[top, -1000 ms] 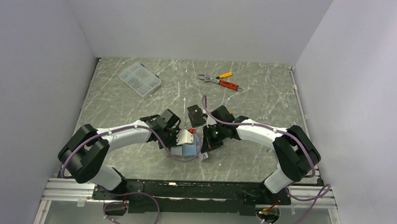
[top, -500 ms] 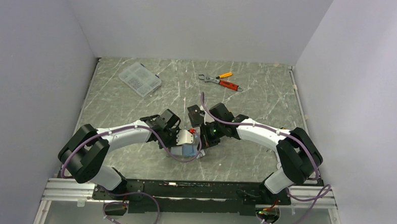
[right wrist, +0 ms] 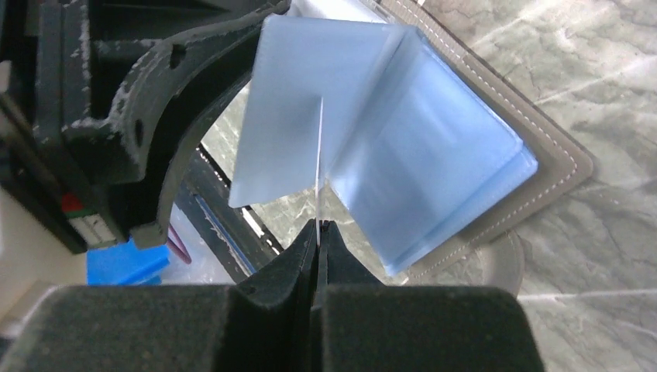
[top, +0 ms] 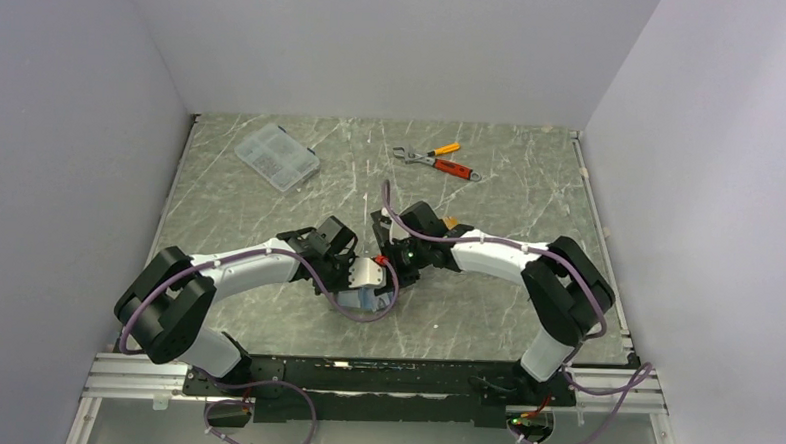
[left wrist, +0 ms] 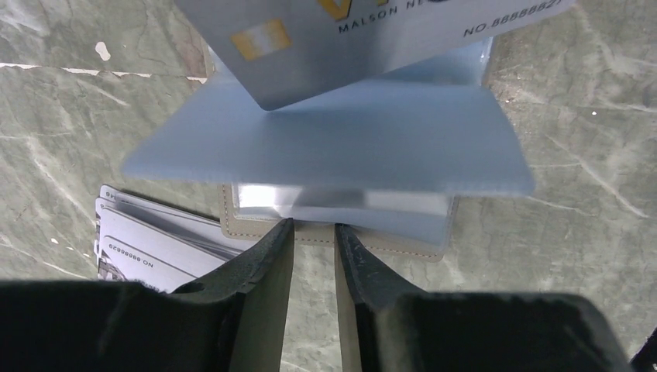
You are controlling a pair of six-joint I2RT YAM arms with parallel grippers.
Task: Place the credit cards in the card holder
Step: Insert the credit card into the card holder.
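The card holder (top: 369, 274) lies open on the table between both grippers, taupe outside with a blue-grey lining (left wrist: 333, 147); it also shows in the right wrist view (right wrist: 434, 155). My right gripper (right wrist: 319, 225) is shut on a silvery-grey credit card (left wrist: 372, 39), seen edge-on in the right wrist view (right wrist: 319, 155), with its far edge still in the air by the raised lining. My left gripper (left wrist: 311, 226) is open by a narrow gap, with nothing between the fingers and its tips at the holder's near edge. More silvery-grey cards (left wrist: 147, 240) lie partly under the holder's left side.
A clear compartment box (top: 277, 157) stands at the back left. An orange-handled wrench and pliers (top: 437, 162) lie at the back middle. A black card (top: 378, 219) lies just behind the holder, partly hidden by my right arm. My right gripper (top: 399, 260) is beside my left gripper (top: 352, 273).
My right gripper has moved left and slightly back with the card, from beside the holder to over its open lining. The left arm and the holder have stayed put.
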